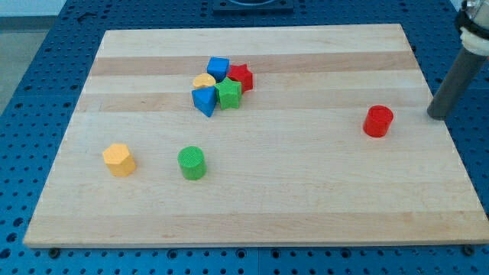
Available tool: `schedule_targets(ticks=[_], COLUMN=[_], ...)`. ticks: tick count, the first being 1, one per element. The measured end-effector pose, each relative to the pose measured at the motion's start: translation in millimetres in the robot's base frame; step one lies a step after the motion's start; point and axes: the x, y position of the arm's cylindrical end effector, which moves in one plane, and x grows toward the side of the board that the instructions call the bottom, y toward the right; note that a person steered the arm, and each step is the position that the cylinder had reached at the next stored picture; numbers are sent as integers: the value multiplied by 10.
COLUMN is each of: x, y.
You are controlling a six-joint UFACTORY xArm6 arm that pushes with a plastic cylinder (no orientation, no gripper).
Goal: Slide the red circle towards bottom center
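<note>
The red circle is a short red cylinder standing on the wooden board at the view's right, about mid-height. My tip is the lower end of a dark rod that comes in from the view's upper right. It rests near the board's right edge, to the right of the red circle and apart from it by a clear gap.
A tight cluster sits at top centre: a blue cube, a red star, a green star, a blue triangle, a yellow block. A green circle and a yellow hexagon stand at lower left.
</note>
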Motion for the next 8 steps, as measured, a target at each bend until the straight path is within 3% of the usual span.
schedule_targets(ticks=[4,6,7,8], x=[169,200,469,558], y=[-2092,-2080,-2029,-2310])
